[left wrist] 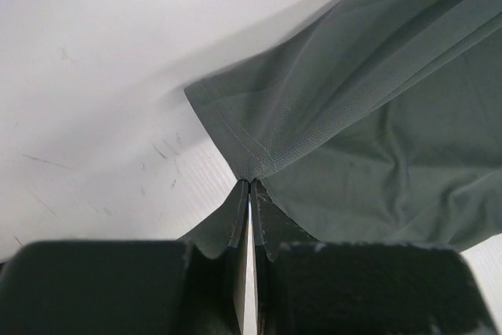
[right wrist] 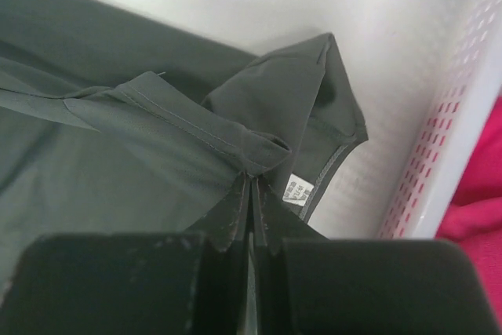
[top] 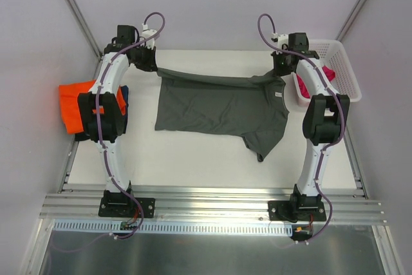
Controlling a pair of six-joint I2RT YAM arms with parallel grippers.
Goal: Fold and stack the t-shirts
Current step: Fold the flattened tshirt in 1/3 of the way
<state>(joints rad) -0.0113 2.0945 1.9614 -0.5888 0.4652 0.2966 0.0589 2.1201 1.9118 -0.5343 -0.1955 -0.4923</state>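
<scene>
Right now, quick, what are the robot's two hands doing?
Left gripper: closed, pinching a corner of the dark grey t-shirt.
Right gripper: closed, pinching the same t-shirt near its label.

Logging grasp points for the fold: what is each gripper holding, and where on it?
Both hold the dark grey t-shirt: the left gripper pinches a stitched hem corner, the right gripper a stitched edge beside the neck label.
</scene>
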